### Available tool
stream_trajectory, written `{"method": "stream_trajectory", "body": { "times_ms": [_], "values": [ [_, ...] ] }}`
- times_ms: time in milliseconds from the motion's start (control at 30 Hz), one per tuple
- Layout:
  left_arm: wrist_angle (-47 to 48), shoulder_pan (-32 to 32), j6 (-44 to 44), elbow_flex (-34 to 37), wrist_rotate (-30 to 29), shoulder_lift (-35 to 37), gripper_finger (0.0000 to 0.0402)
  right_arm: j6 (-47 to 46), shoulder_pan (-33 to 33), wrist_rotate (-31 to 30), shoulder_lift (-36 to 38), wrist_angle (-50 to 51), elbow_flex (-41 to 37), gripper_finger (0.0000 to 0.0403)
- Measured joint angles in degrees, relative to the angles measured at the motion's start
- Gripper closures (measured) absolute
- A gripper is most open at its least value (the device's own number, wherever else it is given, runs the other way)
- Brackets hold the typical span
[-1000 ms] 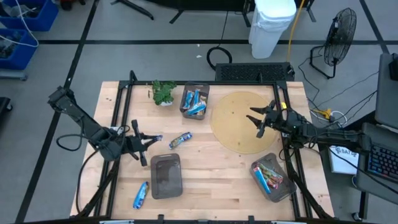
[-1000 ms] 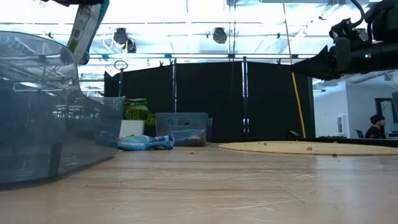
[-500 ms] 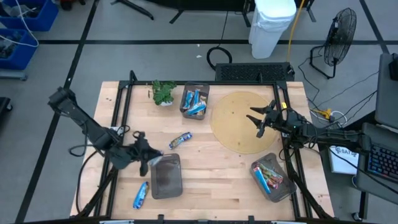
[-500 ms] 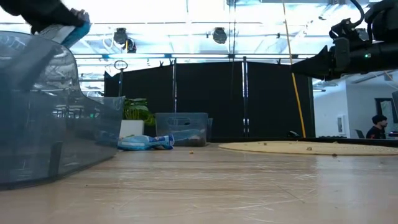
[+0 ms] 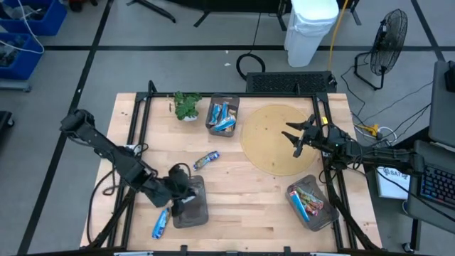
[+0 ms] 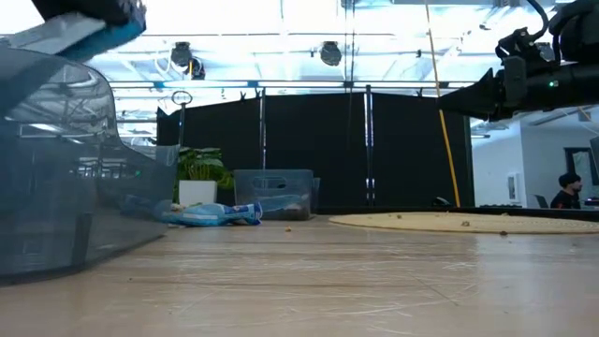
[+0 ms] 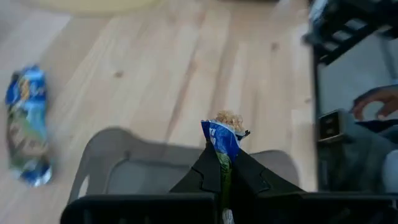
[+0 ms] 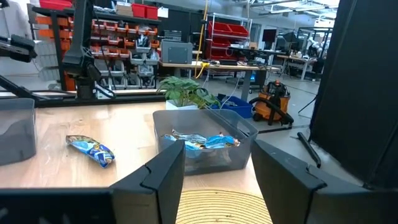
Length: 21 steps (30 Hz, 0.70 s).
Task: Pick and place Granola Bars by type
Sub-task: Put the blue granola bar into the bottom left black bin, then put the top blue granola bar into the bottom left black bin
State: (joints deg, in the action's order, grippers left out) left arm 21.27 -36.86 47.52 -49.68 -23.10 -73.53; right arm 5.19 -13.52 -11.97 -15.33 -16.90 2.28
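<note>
2 grippers: left gripper (image 7: 221, 180), fingers clamped on a blue bar (image 7: 222, 142), hangs over the near bin (image 5: 190, 203); right gripper (image 5: 292, 136), fingers apart, waits above the mat (image 5: 274, 135).

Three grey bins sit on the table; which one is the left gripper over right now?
The bin nearest the front edge, which looks empty. The left gripper, shut on a blue bar, hangs over it; the other two bins hold bars.
</note>
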Motion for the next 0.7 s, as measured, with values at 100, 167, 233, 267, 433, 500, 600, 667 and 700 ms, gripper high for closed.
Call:
{"method": "stream_trajectory", "body": {
  "times_ms": [100, 167, 233, 267, 433, 500, 600, 667, 700],
  "values": [
    [6.4, 1.19, 4.32, -2.1, 1.06, -1.93, 0.0392, 0.0, 0.0, 0.0, 0.0, -0.01, 0.0, 0.0225],
    [8.5, 2.12, 7.3, -2.26, 1.5, -2.57, 0.0391, -0.01, 0.0, 0.02, 0.0, 0.01, 0.0, 0.0226],
    [8.55, 3.05, 8.46, -1.96, 2.28, -2.95, 0.0377, -0.01, 0.0, 0.02, 0.0, 0.0, 0.0, 0.0226],
    [8.59, 3.42, 8.6, -1.76, 2.56, -3.02, 0.0366, 0.0, 0.0, 0.03, 0.0, 0.01, 0.0, 0.0225],
    [8.54, 4.69, 8.65, -1.44, 4.11, -3.02, 0.0321, -0.02, 0.0, 0.03, 0.0, 0.01, -0.02, 0.0223],
    [8.53, 4.98, 8.45, -1.43, 4.16, -3.01, 0.0311, -0.01, 0.0, 0.03, -0.01, 0.02, -0.02, 0.0224],
    [8.51, 5.37, 7.85, -1.43, 4.2, -3.0, 0.0302, 0.0, 0.0, 0.04, 0.0, 0.01, -0.02, 0.0226],
    [8.5, 5.85, 5.35, -1.43, 5.05, -3.0, 0.0301, -0.02, 0.0, 0.03, -0.01, 0.01, -0.02, 0.0225],
    [8.57, 6.3, 3.44, -1.45, 5.59, -2.99, 0.03, -0.02, 0.0, 0.04, 0.0, 0.01, -0.02, 0.0225]
  ]
}}
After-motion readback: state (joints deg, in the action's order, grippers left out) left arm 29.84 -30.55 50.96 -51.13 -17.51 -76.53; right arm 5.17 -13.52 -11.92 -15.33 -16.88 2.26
